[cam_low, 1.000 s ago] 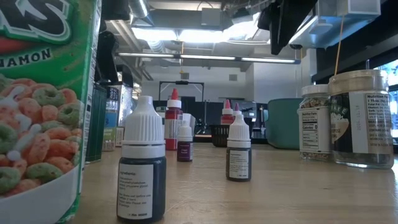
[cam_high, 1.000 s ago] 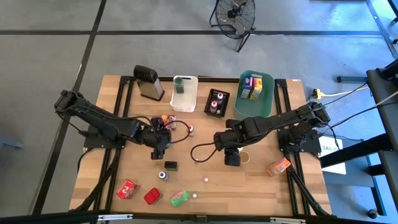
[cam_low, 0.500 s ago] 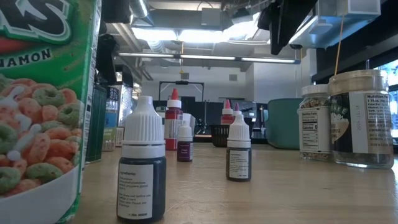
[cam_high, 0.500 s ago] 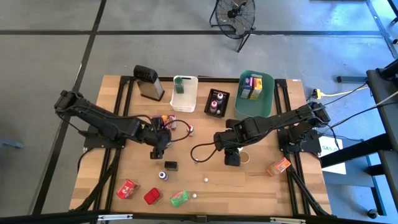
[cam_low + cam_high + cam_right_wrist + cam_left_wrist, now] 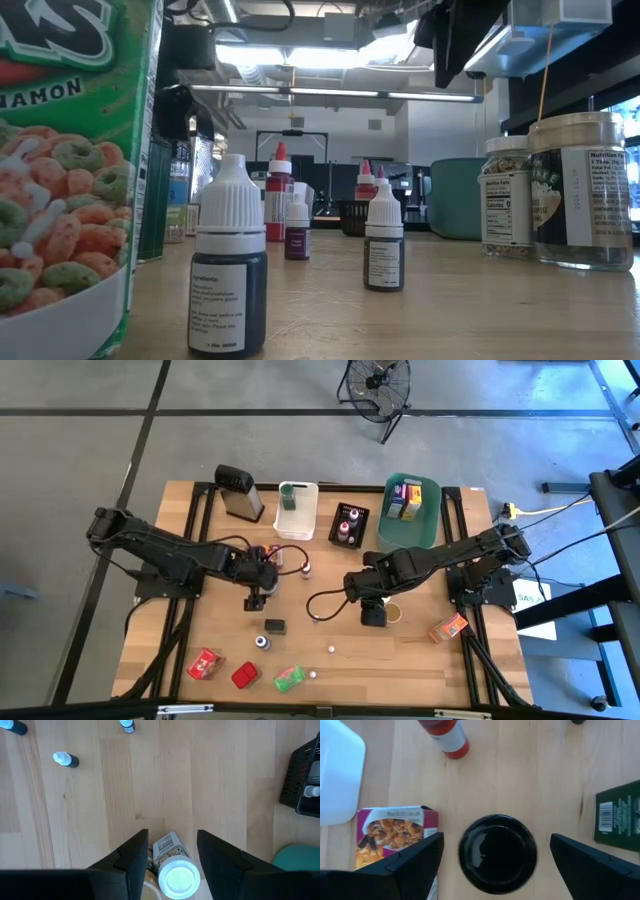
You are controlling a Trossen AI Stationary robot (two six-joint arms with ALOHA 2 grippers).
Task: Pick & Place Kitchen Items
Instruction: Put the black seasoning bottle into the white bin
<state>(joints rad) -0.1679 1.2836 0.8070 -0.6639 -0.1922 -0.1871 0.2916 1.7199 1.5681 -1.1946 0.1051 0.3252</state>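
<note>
Left gripper (image 5: 495, 865) — fingers spread wide — hangs, we see, over a black-lidded jar (image 5: 497, 852) mid-table, while the right gripper (image 5: 172, 852) hangs part open over a white-capped jar (image 5: 175, 870) nearer the table's middle.

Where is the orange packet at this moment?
In the high view, the orange packet lies on the table's right side near the front edge, right of the right tool.
</note>
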